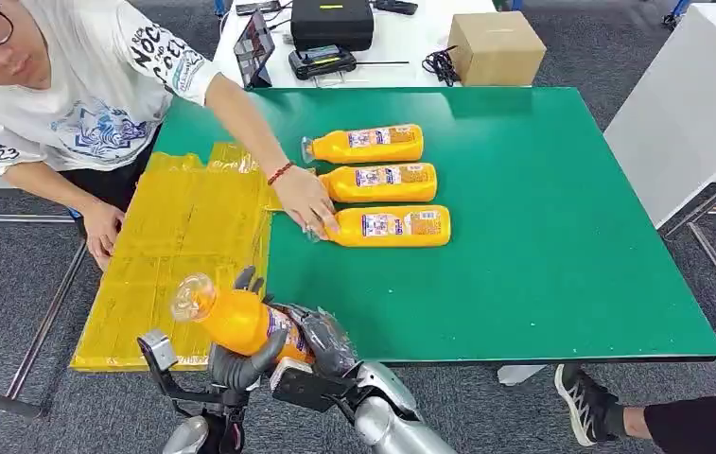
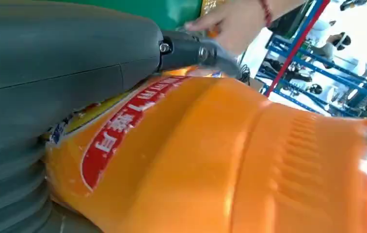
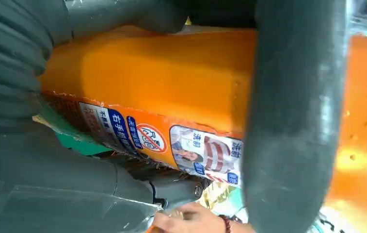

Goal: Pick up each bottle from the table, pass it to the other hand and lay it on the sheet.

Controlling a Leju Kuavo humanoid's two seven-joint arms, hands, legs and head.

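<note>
Bottle [image 1: 240,320] gripped by both hands, left [image 1: 240,364], right [image 1: 321,345]; right wrist view reveals label.

The head view is bright and evenly lit from above; the green table top [image 1: 543,236] carries only faint, soft shadows beside the three orange plastic bottles lying on it [image 1: 387,183]. The crinkled yellow sheet [image 1: 179,255], left of that table top, gives off pale glare along its folds. In the left wrist view the orange bottle body [image 2: 230,160] is soft and out of focus, with a blown-out white spot at its far end, and the room behind is overexposed. The right wrist view is dimmer, its grey thumb [image 3: 293,121] blurred.
</note>
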